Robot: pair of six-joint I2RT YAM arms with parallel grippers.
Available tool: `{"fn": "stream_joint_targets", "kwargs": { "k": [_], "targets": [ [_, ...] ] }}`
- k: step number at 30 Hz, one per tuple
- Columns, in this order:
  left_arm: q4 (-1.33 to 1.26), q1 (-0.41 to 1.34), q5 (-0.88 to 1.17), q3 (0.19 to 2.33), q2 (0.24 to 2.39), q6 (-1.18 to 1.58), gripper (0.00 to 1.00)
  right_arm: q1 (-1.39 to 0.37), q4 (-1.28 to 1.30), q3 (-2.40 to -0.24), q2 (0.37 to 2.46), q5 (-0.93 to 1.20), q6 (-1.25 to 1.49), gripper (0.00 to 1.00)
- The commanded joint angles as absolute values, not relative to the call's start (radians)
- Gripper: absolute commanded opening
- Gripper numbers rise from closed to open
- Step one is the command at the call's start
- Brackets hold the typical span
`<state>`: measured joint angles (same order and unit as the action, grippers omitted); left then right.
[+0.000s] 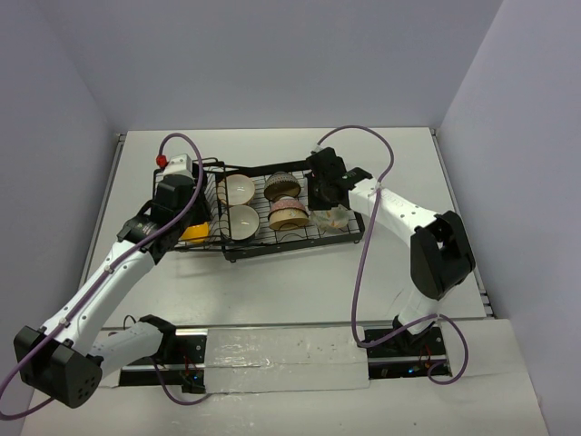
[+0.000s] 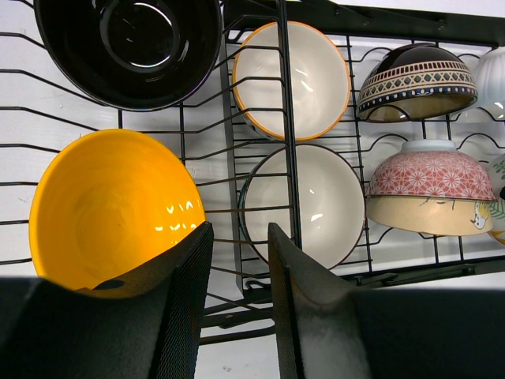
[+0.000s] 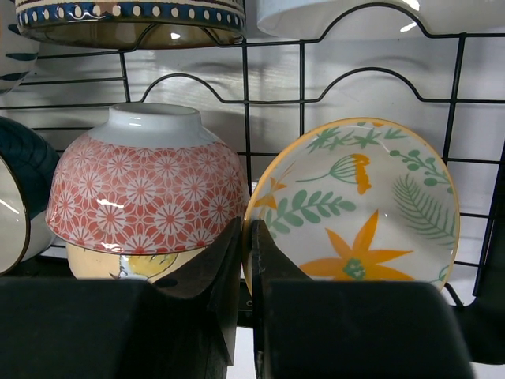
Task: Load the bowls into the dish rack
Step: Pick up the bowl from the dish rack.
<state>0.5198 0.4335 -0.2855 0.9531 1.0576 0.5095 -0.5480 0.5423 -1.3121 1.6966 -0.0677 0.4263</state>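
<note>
A: Right gripper (image 3: 246, 233) first. Its fingers are pinched almost together on the left rim of the flower bowl (image 3: 355, 205), which stands on edge at the right end of the dish rack (image 3: 246, 103).
B: What could spoil it?
A: That's a narrow hold on a slick, glazed rim. If the bowl pivots in the pinch, I'd expect it to tip against the pink-patterned bowl (image 3: 146, 185) just beside it, or slip off its wire. Pulling back without letting go would drag it out of place.
B: And the other arm?
A: Left gripper (image 2: 241, 233) hangs with its jaws apart, nothing between them, and one finger sits just in front of the yellow bowl (image 2: 110, 205) at the rack's left end. A careless descent could knock that rim.
B: Materials?
A: Glossy ceramic throughout, round and mostly deep-sided. The yellow one and the black bowl (image 2: 130, 47) are plain, and the pink one has a dense petal pattern and a white foot. The rack is thin black wire with scalloped dividers, and the fingers are matt black and finely textured.
</note>
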Motion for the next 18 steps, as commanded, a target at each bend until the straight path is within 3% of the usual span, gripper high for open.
{"fn": "stream_joint_targets", "kwargs": {
  "k": [1, 5, 18],
  "targets": [
    [0.485, 0.437, -0.278, 0.960, 1.057, 0.494, 0.39, -0.549, 0.577, -1.310, 1.681, -0.140, 0.414, 0.09],
    [0.485, 0.437, -0.279, 0.959, 1.058, 0.494, 0.39, -0.545, 0.592, -1.307, 1.667, -0.172, 0.413, 0.00],
    [0.483, 0.442, -0.278, 0.957, 1.052, 0.495, 0.39, -0.528, 0.571, -1.266, 1.477, -0.351, 0.543, 0.00]
  ]
}}
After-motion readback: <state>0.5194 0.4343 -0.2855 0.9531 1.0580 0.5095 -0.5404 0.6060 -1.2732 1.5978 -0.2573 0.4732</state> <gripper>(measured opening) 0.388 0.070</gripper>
